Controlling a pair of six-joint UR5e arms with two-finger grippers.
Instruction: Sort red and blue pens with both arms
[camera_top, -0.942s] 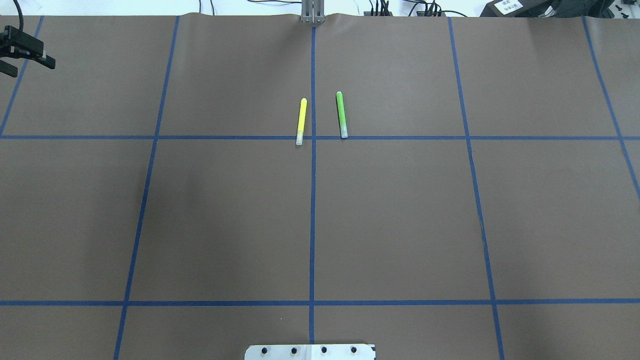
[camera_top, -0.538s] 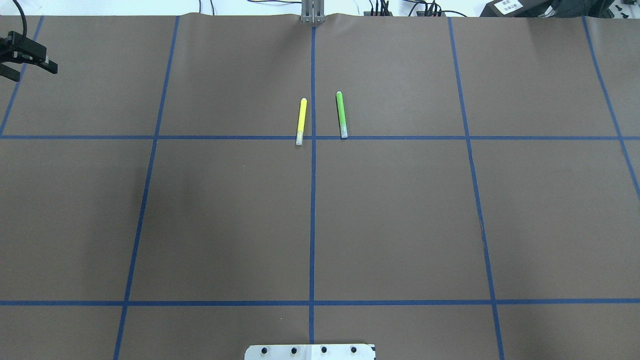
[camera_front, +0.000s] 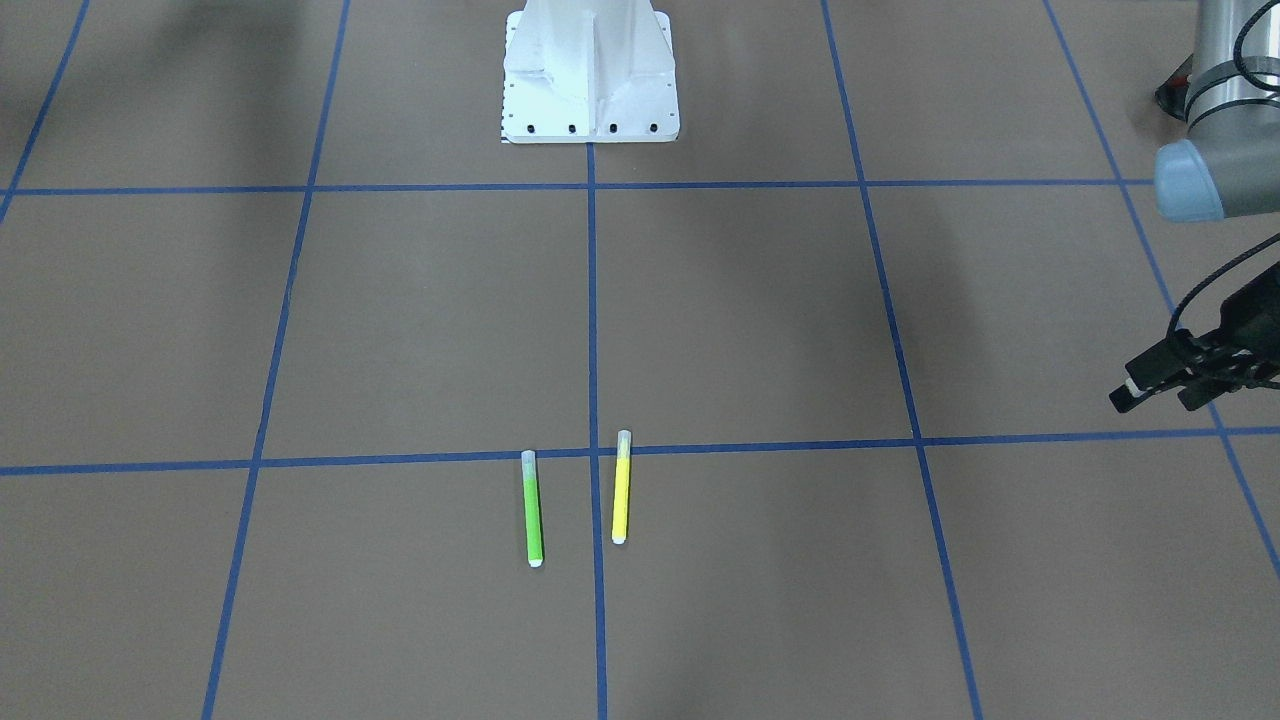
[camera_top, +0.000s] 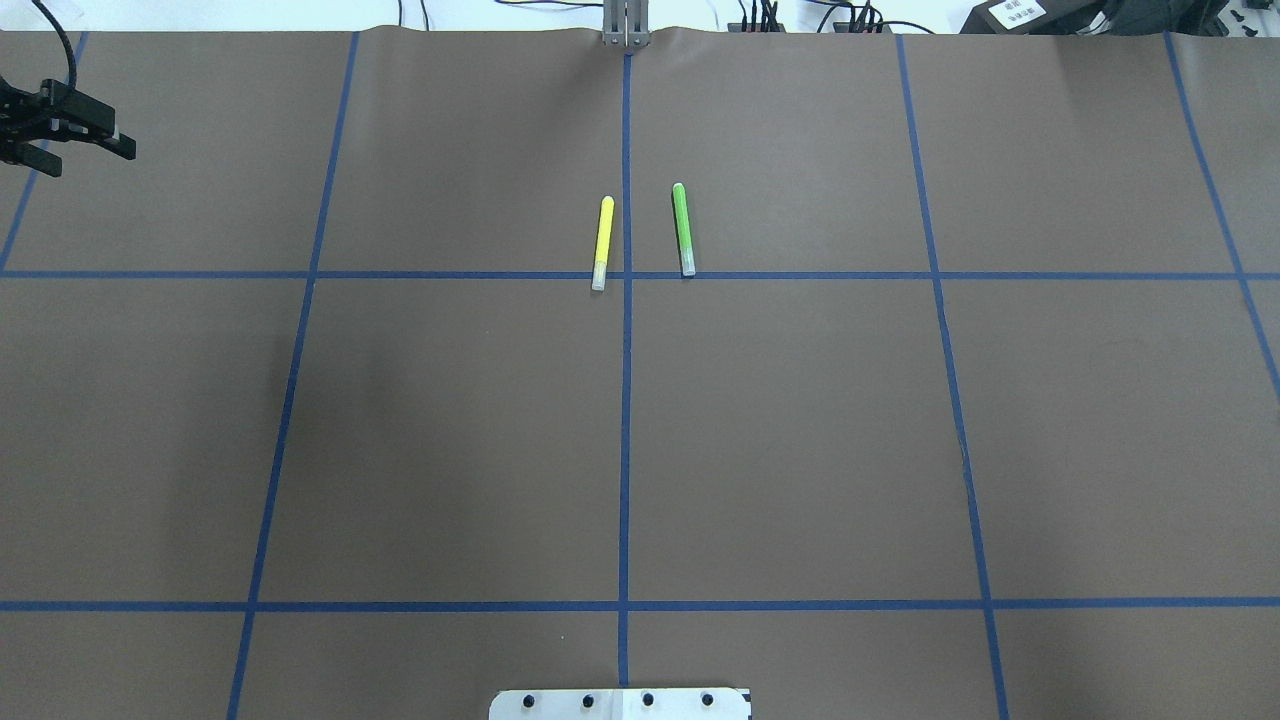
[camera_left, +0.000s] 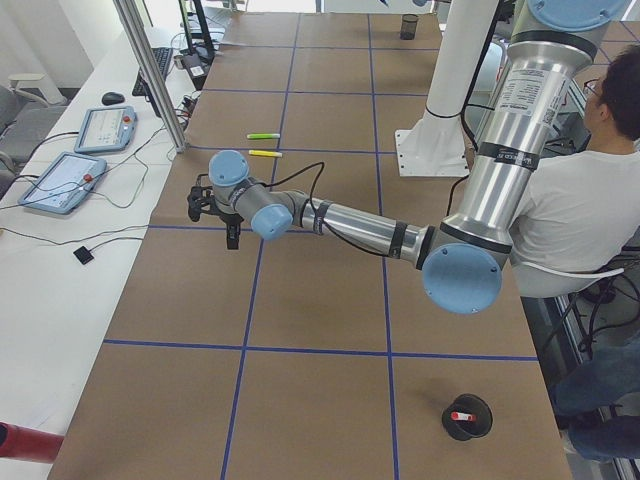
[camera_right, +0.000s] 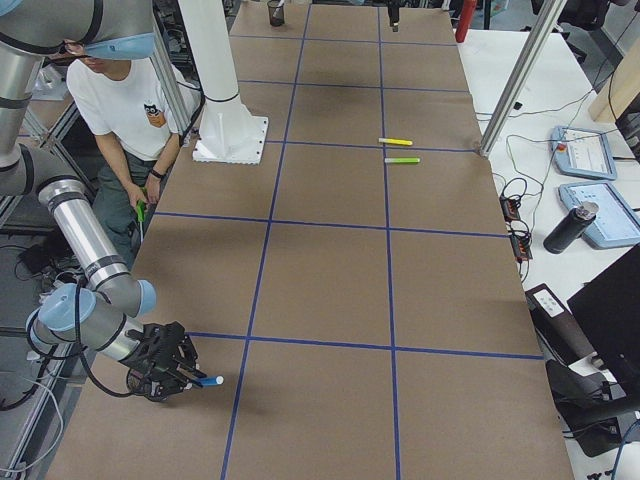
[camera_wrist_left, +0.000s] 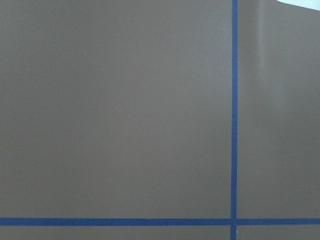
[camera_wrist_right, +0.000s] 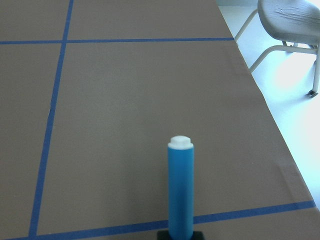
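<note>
Right gripper (camera_right: 183, 374): clamps blue pen (camera_wrist_right: 180, 190) by one end, likely for carrying | left gripper (camera_top: 85, 148): spread, empty, overhead 10 o'clock | red pen (camera_left: 460, 415): sits in black cup (camera_left: 468, 433), seemingly sorted.

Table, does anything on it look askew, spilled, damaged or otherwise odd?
Nothing stands out. The yellow pen and the green pen lie flat and about parallel, one on each side of the centre tape line, with nothing spilled or broken. The blue pen juts straight from the right gripper.
</note>
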